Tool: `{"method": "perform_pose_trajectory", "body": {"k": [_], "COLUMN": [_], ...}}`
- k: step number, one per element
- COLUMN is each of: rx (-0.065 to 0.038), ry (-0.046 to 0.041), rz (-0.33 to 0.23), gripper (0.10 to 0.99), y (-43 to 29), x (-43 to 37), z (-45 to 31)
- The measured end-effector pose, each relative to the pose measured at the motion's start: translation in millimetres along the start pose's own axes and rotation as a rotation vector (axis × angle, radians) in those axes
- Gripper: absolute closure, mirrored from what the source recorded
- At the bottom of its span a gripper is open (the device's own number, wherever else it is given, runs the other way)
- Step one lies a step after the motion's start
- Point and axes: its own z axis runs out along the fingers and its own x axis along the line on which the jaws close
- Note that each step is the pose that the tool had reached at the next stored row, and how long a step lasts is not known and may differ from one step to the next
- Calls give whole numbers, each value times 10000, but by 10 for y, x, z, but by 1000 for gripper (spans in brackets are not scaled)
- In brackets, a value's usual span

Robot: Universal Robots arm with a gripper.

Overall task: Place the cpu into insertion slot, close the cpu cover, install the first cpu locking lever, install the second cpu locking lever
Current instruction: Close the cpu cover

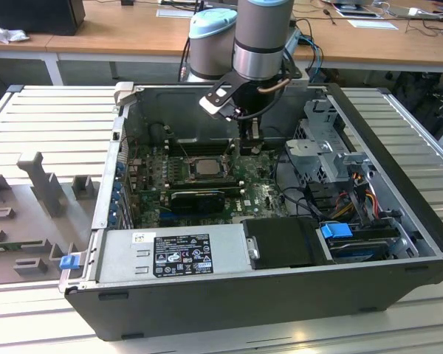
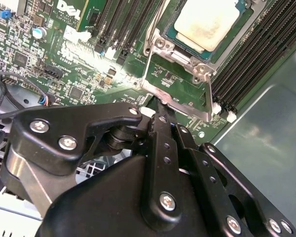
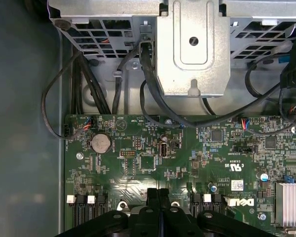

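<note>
— Starting nearest, in the exterior view?
— Grey power supply (image 1: 173,254) along the front of the open computer case (image 1: 244,310), set on a ribbed metal surface (image 1: 44,110).
— Going deeper?
— Finding the cpu (image 1: 204,167) seated flat in the insertion slot (image 1: 184,168), with the cpu cover (image 2: 187,58) lying down around its pale top.
— And the claw (image 2: 155,104)?
— Clenched, fingertips pressed together in both wrist views, tip touching a silver lever (image 2: 180,103) just beside the slot. Cannot tell whether pinching anything.
— Farthest?
— Arm (image 1: 262,37) standing above the case, then a wooden surface (image 1: 118,29) behind.
</note>
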Motion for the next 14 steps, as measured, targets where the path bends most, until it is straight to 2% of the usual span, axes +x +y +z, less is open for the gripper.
{"method": "perform_pose_trajectory", "body": {"k": [14], "rx": [0], "ry": [-1], "rz": [0], "gripper": [980], "y": [-62], "x": [0], "z": [-2]}}
